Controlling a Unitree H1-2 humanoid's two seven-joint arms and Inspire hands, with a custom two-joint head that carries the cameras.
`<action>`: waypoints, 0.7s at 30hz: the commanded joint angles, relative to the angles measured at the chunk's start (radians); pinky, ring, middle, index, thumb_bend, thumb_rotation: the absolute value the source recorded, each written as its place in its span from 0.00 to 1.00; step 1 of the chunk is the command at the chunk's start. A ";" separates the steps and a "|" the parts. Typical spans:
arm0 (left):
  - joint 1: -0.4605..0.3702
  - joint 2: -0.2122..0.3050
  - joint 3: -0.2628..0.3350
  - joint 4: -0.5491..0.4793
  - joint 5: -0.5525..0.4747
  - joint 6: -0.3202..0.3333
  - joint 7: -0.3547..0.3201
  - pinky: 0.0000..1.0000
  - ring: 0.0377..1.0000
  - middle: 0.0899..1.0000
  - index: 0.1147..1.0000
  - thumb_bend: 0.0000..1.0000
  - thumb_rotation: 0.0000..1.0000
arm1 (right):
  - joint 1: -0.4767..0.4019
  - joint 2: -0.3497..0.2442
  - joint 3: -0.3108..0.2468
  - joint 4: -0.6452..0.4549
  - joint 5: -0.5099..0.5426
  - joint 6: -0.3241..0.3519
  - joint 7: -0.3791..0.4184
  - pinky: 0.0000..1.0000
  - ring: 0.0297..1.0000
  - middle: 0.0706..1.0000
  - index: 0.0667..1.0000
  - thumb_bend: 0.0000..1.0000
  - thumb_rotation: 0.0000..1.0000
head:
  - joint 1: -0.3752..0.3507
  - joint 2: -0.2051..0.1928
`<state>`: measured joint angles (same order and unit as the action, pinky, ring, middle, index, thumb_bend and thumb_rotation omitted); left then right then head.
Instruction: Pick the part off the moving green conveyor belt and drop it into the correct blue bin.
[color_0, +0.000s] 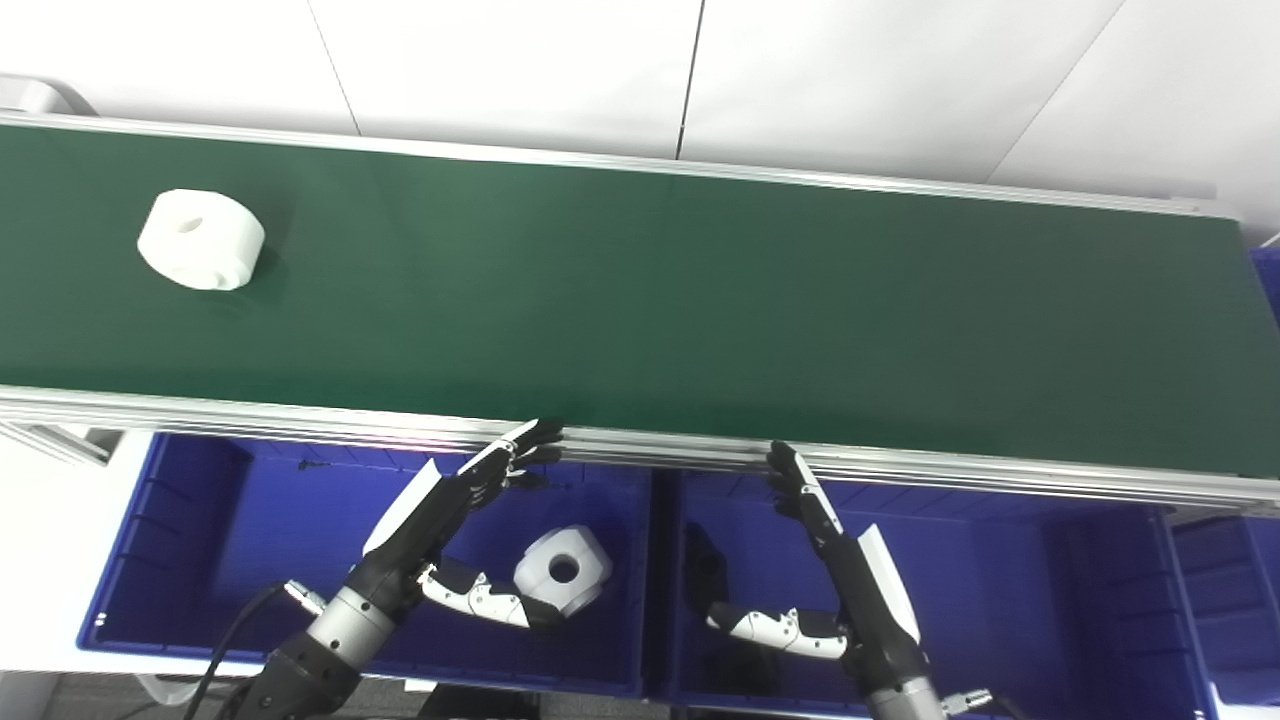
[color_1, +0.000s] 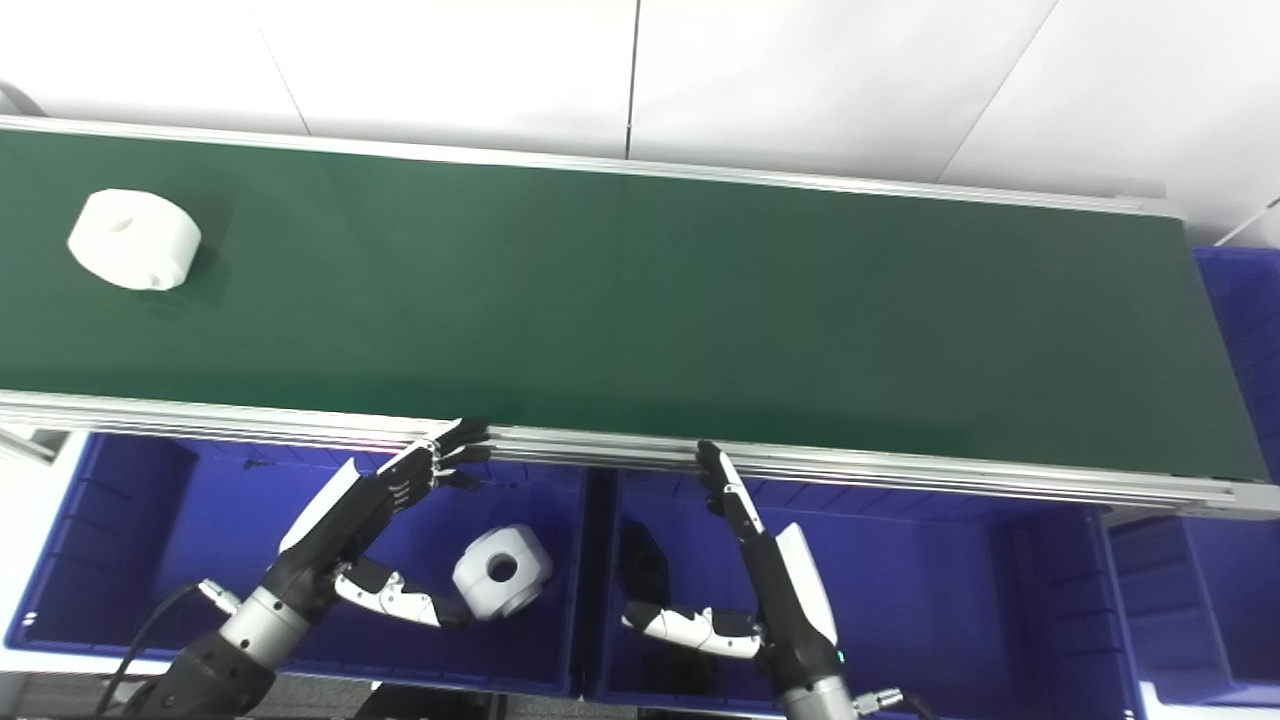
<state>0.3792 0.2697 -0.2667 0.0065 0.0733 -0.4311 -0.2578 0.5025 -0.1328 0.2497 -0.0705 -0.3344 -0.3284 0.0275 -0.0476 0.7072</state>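
A white round part (color_0: 201, 240) with a centre hole lies on the green conveyor belt (color_0: 640, 300) at the far left. A second white part (color_0: 563, 569) with a hole lies in the left blue bin (color_0: 190, 530). My left hand (color_0: 455, 520) is open above that bin, fingers stretched toward the belt's near rail, thumb close to the binned part. My right hand (color_0: 820, 560) is open and empty above the middle blue bin (color_0: 1000, 580), fingertips near the rail.
An aluminium rail (color_0: 900, 470) edges the belt's near side above the bins. Another blue bin (color_0: 1230, 590) stands at the right. A white wall rises behind the belt.
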 joint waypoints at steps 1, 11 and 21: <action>-0.001 0.020 0.001 -0.003 -0.003 -0.039 0.008 0.78 0.86 0.90 0.90 0.88 0.31 | -0.004 0.007 0.009 0.000 -0.009 -0.057 -0.017 0.83 0.90 0.94 0.98 0.85 0.39 | 0.002 -0.004; -0.020 0.040 0.015 0.019 -0.045 -0.039 -0.009 0.79 0.85 0.90 0.91 0.88 0.29 | -0.027 0.030 0.026 0.035 -0.040 -0.087 -0.057 0.87 0.93 0.95 0.98 0.85 0.39 | -0.024 -0.016; -0.005 0.033 0.004 0.003 -0.026 -0.039 0.001 0.77 0.85 0.90 0.90 0.90 0.31 | -0.008 0.015 0.016 0.046 -0.011 -0.124 -0.062 0.85 0.91 0.95 0.98 0.86 0.39 | -0.007 -0.048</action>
<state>0.3648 0.3006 -0.2590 0.0456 0.0461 -0.4326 -0.2633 0.4813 -0.1112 0.2695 -0.0021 -0.3651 -0.3877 -0.0191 -0.0552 0.6596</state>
